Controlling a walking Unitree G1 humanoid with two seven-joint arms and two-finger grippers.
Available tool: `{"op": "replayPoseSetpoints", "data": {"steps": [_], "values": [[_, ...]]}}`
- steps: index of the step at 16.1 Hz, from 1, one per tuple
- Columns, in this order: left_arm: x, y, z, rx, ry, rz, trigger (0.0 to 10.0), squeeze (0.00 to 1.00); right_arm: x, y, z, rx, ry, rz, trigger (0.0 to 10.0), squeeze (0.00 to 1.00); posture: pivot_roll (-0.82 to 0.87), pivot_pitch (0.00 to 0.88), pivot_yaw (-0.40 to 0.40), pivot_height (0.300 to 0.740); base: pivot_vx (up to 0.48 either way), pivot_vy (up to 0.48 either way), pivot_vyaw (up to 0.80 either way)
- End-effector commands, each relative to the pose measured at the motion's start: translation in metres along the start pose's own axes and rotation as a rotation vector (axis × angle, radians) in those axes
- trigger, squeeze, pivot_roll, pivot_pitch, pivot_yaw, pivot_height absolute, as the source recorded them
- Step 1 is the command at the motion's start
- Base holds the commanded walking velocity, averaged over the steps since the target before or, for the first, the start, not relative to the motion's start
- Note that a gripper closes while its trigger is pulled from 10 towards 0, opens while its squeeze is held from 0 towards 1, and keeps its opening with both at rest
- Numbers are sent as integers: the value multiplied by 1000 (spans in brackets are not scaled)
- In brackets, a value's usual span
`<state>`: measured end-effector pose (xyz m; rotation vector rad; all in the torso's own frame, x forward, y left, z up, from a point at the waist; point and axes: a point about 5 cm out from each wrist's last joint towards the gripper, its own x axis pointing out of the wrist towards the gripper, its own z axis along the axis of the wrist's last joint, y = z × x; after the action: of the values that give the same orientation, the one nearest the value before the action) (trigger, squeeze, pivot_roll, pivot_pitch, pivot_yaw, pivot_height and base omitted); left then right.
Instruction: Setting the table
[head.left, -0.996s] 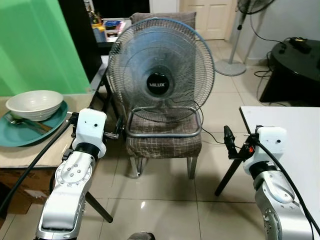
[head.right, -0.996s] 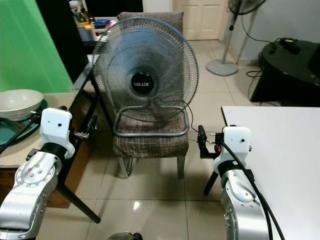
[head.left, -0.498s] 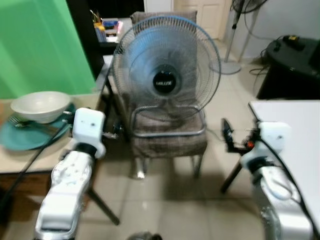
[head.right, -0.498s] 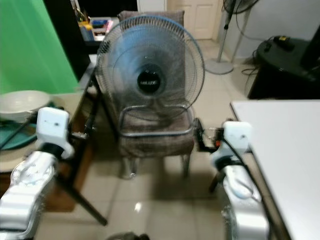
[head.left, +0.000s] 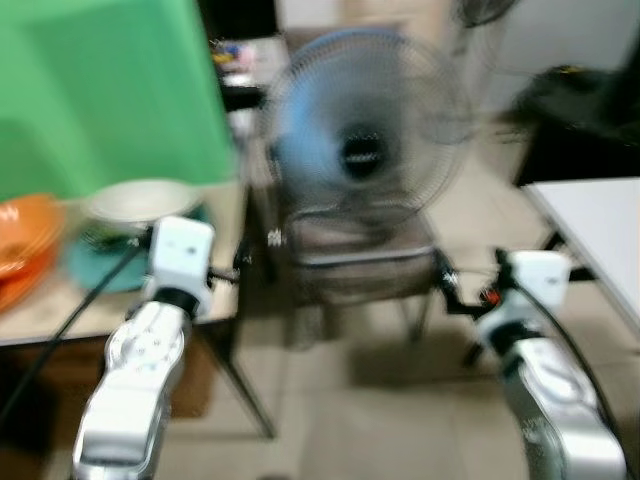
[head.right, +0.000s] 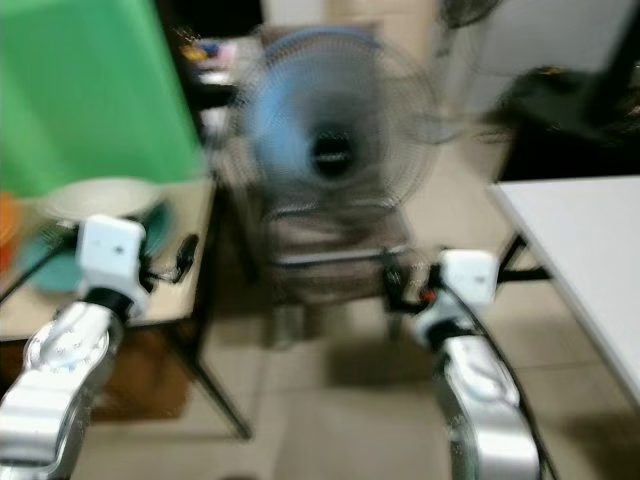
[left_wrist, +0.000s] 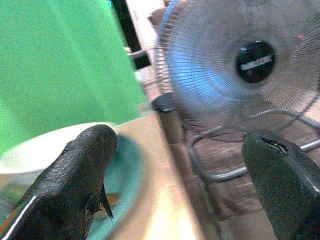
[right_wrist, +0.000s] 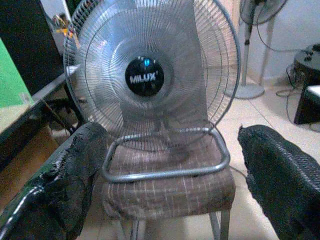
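Risk first: the head views are blurred, so the robot is judged to be in motion, and the left arm sits close to the right edge of the wooden table (head.left: 60, 310). A swing of that arm could catch the table edge or knock the dishes. The fan (right_wrist: 150, 75) on its chair (right_wrist: 170, 190) stands directly ahead between the two arms; walking forward without turning would run into it. Its cable on the floor cannot be made out here.

The left end effector (left_wrist: 175, 165) is released, its two black fingers (left_wrist: 80, 170) spread wide, holding nothing, and it points across the table's right edge toward the dishes. The right end effector (right_wrist: 165, 175) is also released and empty, fingers wide apart, aimed at the fan and chair.

The task's things: a white bowl (head.left: 140, 200) rests on a teal plate (head.left: 100, 265) near the right edge of the wooden table. The bowl looks shallow, smooth and pale; whether cutlery lies beside it is too blurred to tell. An orange dish (head.left: 25, 245) lies at the table's left side. A second, white table (head.left: 590, 215) stands well apart on the robot's right
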<state>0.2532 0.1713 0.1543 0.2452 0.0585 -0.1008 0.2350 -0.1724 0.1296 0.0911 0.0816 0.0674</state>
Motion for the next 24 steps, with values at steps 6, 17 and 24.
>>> {"op": "replayPoseSetpoints", "data": {"steps": [6, 17, 24], "values": [[2, 6, 2, -8, 10, 68, 10000, 0, 3, 1, 5, -2, 6, 32, 10000, 0, 107, 0, 63, 740, 0, 111, 0], [6, 4, 7, -4, -22, 46, 10000, 0, 14, -17, 12, -35, -40, -110, 10000, 0, 119, 0, 55, 740, 132, 0, 265], [6, 4, 8, -2, -30, 34, 10000, 0, 15, -11, 8, -12, -10, -65, 10000, 0, 124, 0, 48, 740, 338, 0, 0]]}}
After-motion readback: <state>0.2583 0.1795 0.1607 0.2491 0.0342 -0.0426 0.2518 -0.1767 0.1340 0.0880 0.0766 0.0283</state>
